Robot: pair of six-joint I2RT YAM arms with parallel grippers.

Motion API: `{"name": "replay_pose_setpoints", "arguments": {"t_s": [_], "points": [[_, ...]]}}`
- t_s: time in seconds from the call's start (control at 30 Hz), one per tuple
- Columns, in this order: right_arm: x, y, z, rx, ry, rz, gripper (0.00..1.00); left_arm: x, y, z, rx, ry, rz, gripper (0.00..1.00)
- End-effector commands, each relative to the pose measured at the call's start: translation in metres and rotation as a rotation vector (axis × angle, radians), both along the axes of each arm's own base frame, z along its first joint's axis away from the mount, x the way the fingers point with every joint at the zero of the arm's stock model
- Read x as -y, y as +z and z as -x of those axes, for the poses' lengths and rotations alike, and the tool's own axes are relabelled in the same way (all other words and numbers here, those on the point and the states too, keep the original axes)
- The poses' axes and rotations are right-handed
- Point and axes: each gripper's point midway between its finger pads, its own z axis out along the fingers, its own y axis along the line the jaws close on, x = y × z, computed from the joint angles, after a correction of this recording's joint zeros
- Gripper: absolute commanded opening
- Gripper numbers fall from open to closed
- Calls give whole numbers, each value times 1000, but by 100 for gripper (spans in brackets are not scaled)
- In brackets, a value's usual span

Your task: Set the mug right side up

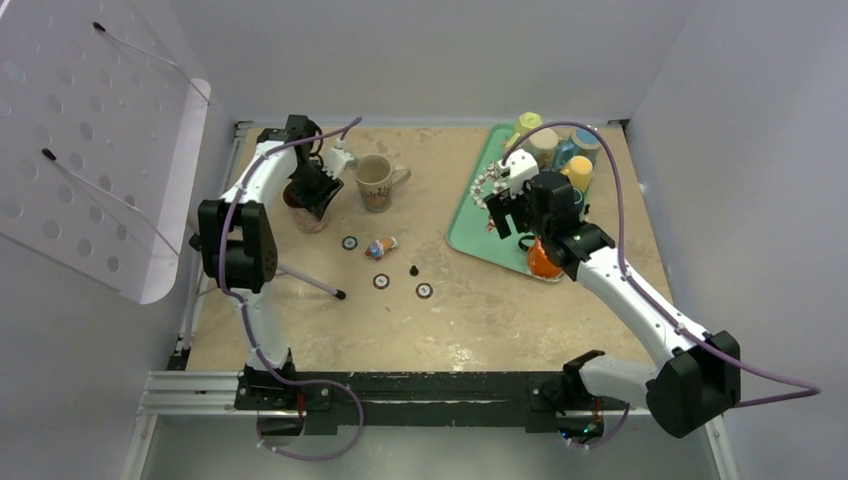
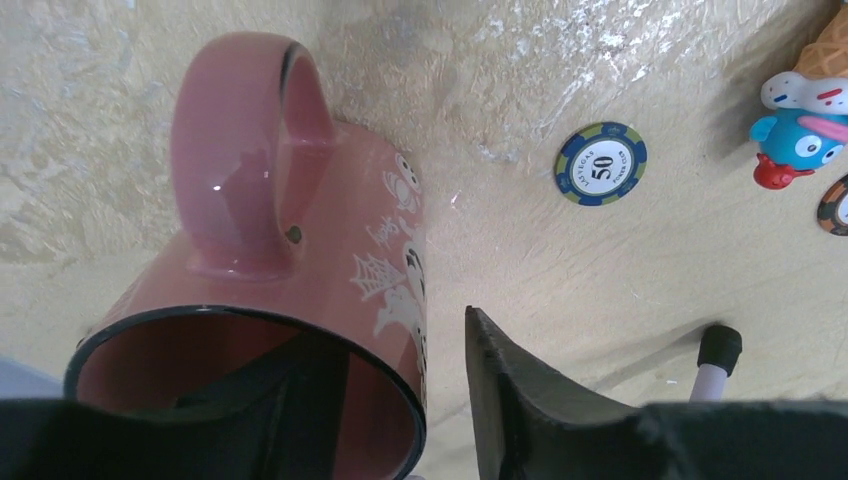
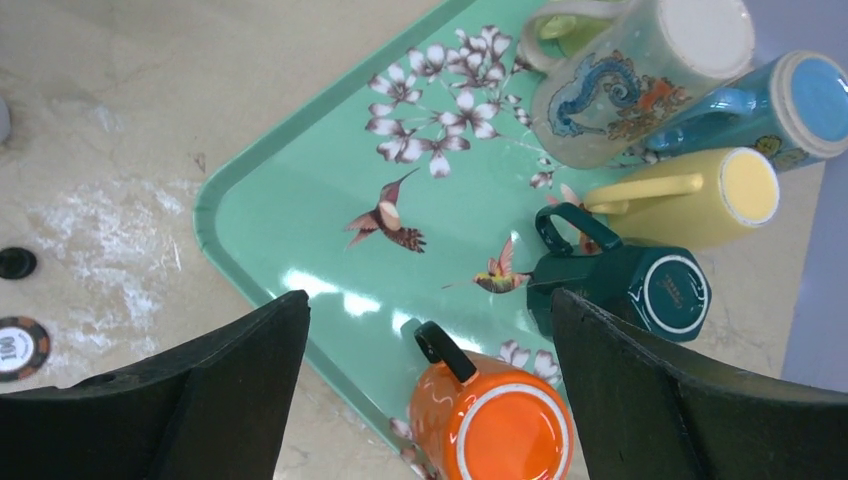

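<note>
The pink mug [image 2: 300, 250] stands mouth up near the far left corner of the tabletop [image 2: 600, 60], directly under the left gripper [image 2: 390, 350]. Its jaws are apart, straddling the rim. One finger dips inside the mouth and the other hangs just outside the wall, apparently not touching it.

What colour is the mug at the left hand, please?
Pink mug with white cobweb prints; best in left wrist view.

A mottled beige bench [image 1: 480, 320] with pale scuffs is boxed in by plain white walls [image 1: 430, 50], with a tilted white perforated panel [image 1: 90, 130] at its left and a black rail [image 1: 430, 385] along its near edge, under soft, even light.
</note>
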Motion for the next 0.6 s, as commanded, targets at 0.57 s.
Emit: {"name": "replay_pose_setpoints", "arguments": {"t_s": [0.57], "points": [[24,-83,9,-495,264,500,90,41,108,37,240,-88,181,67]]}}
